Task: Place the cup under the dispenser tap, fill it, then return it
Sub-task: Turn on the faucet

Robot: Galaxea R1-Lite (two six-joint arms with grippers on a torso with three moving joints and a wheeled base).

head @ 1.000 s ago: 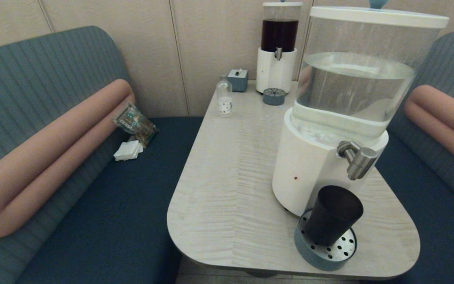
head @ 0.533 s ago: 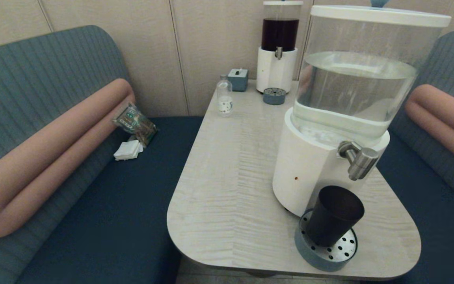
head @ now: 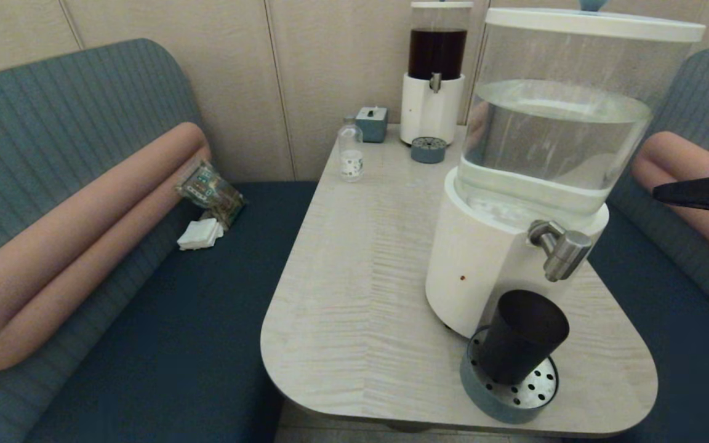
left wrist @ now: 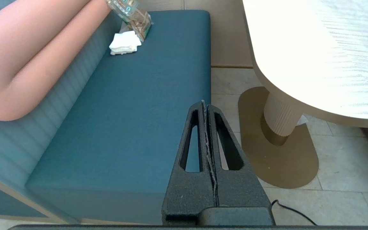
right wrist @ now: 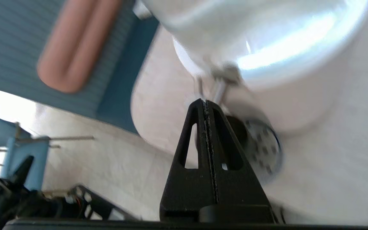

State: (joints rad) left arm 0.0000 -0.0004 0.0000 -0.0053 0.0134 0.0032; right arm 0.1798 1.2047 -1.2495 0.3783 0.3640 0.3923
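The dark tapered cup [head: 522, 337] stands upright on the round perforated drip tray [head: 484, 394], just below the brushed-steel tap [head: 560, 248] of the big white-based dispenser [head: 477, 264]. My right gripper [head: 656, 193] reaches in from the right edge, shut and empty, higher than the tap and well to its right. The right wrist view shows the shut gripper [right wrist: 205, 101] pointing toward the tap [right wrist: 227, 73], with the cup [right wrist: 235, 127] partly hidden behind the fingers. My left gripper [left wrist: 204, 103] is shut, parked low over the blue bench beside the table.
At the back of the pale table [head: 354, 277] stand a slimmer dark-liquid dispenser [head: 436, 74], its small drip tray [head: 428, 149], a grey box [head: 372, 124] and a small clear bottle [head: 350, 152]. A packet [head: 210, 191] and napkins [head: 199, 235] lie on the left bench.
My right gripper has come into the head view from the right edge, where it was absent before. The cup, tray and dispenser have not moved.
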